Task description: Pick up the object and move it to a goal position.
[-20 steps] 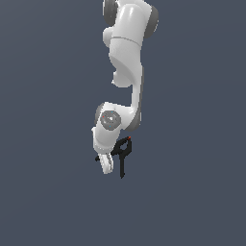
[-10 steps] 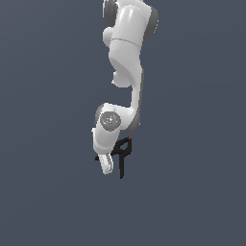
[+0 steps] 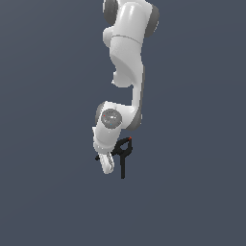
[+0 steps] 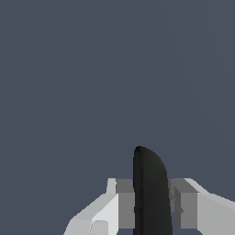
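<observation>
The black spring clamp (image 3: 124,156) hangs at the end of the white arm in the exterior view, its rounded end with a tiny red-orange dot uppermost and a thin handle pointing down. My gripper (image 3: 115,154) is shut on it. In the wrist view the clamp (image 4: 150,193) is a black rounded shape held between the two grey finger pads (image 4: 125,204), and my gripper (image 4: 151,204) presses it from both sides. The lower part of the clamp is cut off by the wrist view's edge.
The white arm (image 3: 127,62) reaches down from above in the exterior view. Plain dark grey-blue background surrounds it in both views. No goal marker or other object shows.
The arm and the held clamp have shifted very slightly; the grip is unchanged.
</observation>
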Motion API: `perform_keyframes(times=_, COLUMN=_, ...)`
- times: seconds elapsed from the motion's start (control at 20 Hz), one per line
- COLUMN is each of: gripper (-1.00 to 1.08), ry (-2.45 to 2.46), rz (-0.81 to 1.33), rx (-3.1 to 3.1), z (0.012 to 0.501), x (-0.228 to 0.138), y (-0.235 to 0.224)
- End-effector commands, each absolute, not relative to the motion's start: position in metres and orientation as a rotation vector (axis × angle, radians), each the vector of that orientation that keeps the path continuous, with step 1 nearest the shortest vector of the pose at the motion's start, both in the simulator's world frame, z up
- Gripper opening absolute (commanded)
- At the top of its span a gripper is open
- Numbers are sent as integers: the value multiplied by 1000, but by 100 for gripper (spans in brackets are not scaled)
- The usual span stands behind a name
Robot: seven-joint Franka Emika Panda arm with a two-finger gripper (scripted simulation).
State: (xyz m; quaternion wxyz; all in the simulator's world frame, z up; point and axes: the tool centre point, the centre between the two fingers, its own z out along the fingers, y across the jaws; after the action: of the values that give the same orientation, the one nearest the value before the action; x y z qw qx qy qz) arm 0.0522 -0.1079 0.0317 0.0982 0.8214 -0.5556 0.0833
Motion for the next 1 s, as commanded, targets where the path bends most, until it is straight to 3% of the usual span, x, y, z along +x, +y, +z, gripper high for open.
perform_keyframes(times=0.0, gripper=-100, ry=-1655, rz=268, rx=2433, z=45, x=57, y=-102)
perform_keyframes(times=0.4, gripper=-100, ry=-1726, rz=389, rx=2425, z=122, x=78, y=-71)
perform_keyframes(times=0.95, gripper=-100, ry=-1878, rz=680, rx=2379, z=305, x=103, y=-1)
